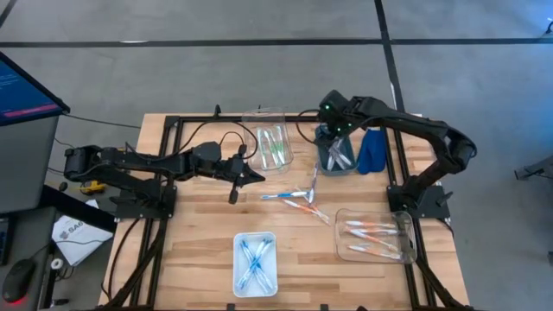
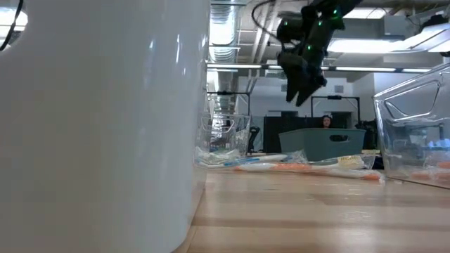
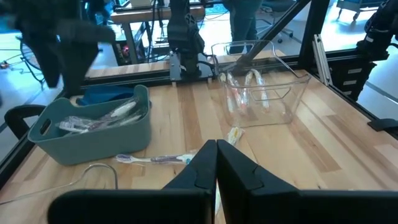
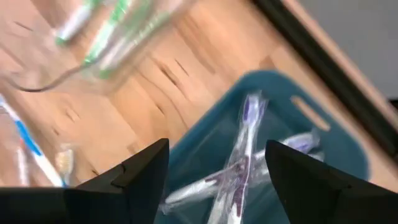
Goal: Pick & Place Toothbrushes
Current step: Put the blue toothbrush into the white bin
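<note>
Teal bin (image 1: pixel 335 158), rear of counter (image 1: pixel 199 250): holds purple-marked toothbrushes (image 4: pixel 239 165). Right hand (image 1: pixel 335 128) hangs directly above the bin, fingers apart, gripping nothing. Loose toothbrushes (image 1: pixel 298 200) lie on the counter just in front of the bin. Left hand (image 1: pixel 256 175) waits well to the bin's side, fingers pressed together, empty.

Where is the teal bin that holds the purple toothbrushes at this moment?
In the high view the teal bin stands at the back of the table, just right of centre, directly under the open right tool, between the clear tray of green toothbrushes and the blue cloth.
</note>
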